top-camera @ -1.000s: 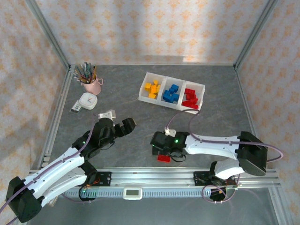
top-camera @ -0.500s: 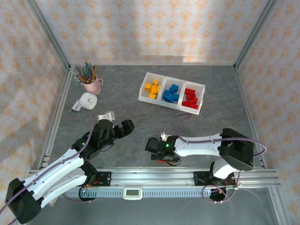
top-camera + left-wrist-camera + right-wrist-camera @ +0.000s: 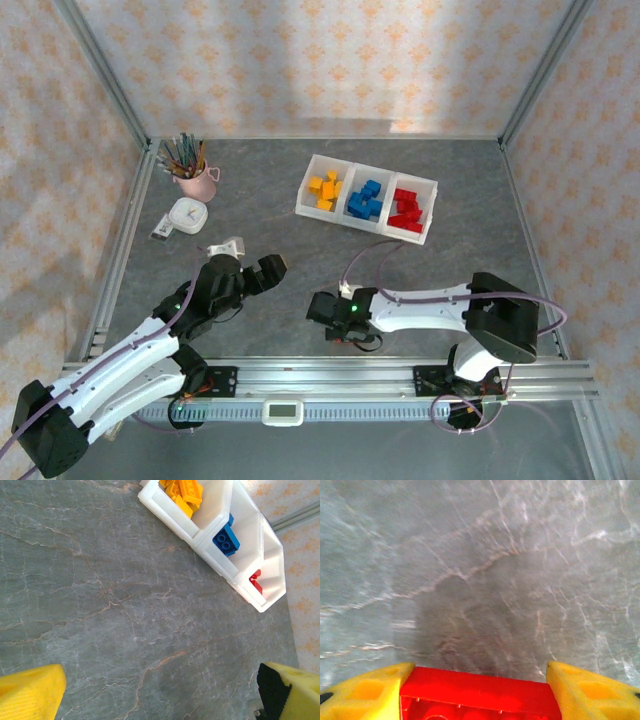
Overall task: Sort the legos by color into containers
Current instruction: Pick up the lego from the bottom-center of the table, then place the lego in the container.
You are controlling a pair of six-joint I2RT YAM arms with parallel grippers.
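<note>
Spanning the right tool's (image 3: 477, 680) yellow pads (image 3: 365, 690), a glossy red lego (image 3: 480, 700) sits gripped; the left tool (image 3: 157, 690) gapes wide.

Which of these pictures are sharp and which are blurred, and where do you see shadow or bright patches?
Right wrist view: the table is smeared and soft, with a dark shadow just beyond the red brick. Left wrist view: sharp; the tray reads clearly. Top external view: sharp, with a bright patch on the back wall.
</note>
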